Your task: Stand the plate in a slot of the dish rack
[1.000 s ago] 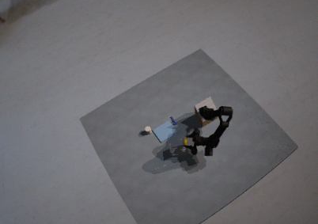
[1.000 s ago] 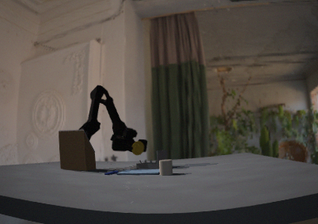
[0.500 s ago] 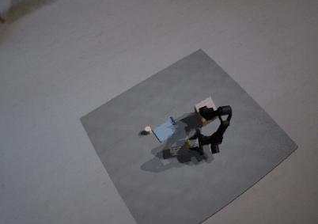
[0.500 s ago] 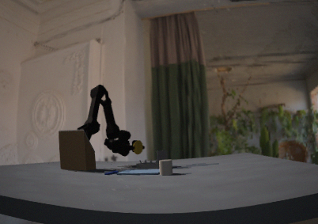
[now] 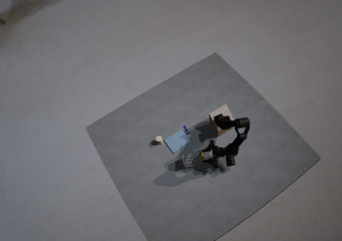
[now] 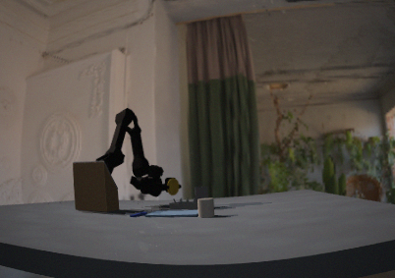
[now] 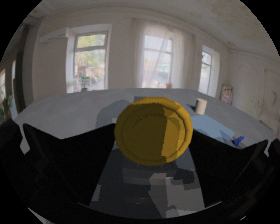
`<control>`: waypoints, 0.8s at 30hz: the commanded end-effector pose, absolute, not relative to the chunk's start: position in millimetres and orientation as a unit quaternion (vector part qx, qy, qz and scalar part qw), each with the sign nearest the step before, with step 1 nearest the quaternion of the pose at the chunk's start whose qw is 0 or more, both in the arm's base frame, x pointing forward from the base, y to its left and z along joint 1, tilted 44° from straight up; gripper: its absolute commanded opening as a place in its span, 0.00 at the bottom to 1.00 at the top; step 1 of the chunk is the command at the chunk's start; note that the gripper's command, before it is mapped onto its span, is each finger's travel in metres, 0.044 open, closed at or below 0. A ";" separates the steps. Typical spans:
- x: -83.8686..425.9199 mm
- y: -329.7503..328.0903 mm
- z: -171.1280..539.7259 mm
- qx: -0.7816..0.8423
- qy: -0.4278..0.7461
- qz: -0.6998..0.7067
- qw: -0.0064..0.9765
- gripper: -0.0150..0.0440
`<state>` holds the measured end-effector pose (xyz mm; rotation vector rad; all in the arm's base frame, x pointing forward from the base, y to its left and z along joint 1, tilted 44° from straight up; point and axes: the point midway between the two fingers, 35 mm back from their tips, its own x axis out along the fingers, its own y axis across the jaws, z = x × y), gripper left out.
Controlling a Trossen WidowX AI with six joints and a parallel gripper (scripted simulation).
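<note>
The gripper (image 6: 166,186) is clamped on the yellow plate (image 7: 153,129), which the wrist view shows face-on between the jaws. The exterior view shows it held with its face partly towards the camera, above the dish rack (image 6: 183,203).

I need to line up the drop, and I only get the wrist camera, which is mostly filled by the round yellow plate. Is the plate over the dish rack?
Observer: Nearly. In the top view the round yellow plate sits at the arm-side end of the dark wire dish rack.
Operator: Is it touching the rails?
Observer: No. In the exterior view the gripper holds the plate above the rack, with a gap between them.
Operator: Anything behind the arm?
Observer: A tan box stands by the arm's base, apart from the rack.
</note>
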<state>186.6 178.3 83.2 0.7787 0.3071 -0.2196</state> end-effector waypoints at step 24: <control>216.9 180.9 61.2 0.384 0.147 -0.106 0.906 0.25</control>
